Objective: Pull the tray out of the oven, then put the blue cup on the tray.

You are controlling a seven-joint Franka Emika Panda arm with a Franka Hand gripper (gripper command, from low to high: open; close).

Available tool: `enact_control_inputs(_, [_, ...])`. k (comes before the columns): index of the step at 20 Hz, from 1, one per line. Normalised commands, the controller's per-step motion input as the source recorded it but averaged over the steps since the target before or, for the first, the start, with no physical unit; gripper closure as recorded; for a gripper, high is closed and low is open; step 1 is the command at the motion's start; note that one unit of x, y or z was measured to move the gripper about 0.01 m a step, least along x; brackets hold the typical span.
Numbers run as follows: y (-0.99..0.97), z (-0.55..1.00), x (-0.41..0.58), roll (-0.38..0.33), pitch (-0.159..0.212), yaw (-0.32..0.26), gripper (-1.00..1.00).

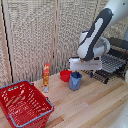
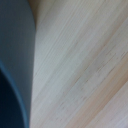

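Oven [image 1: 121,52] at far right of the exterior view, door down, tray [image 1: 111,64] drawn out over it. Gripper [image 1: 76,74] sits directly above the blue cup [image 1: 75,81], which stands upright on the wooden table [image 1: 95,105], left of the tray, beside the red bowl [image 1: 65,75]. Jaw state: open. Judged: cup must travel rightward to the tray.
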Motion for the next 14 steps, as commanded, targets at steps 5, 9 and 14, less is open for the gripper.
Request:
enact_control_inputs(5, [-0.12, -0.14, -0.008, 0.009, 0.036, 0.000, 1.00])
enact_control_inputs(9, [0.00, 0.00, 0.000, 0.000, -0.002, 0.009, 1.00])
enact_control_inputs(14, [0.03, 0.00, 0.016, 0.000, 0.012, 0.002, 1.00])
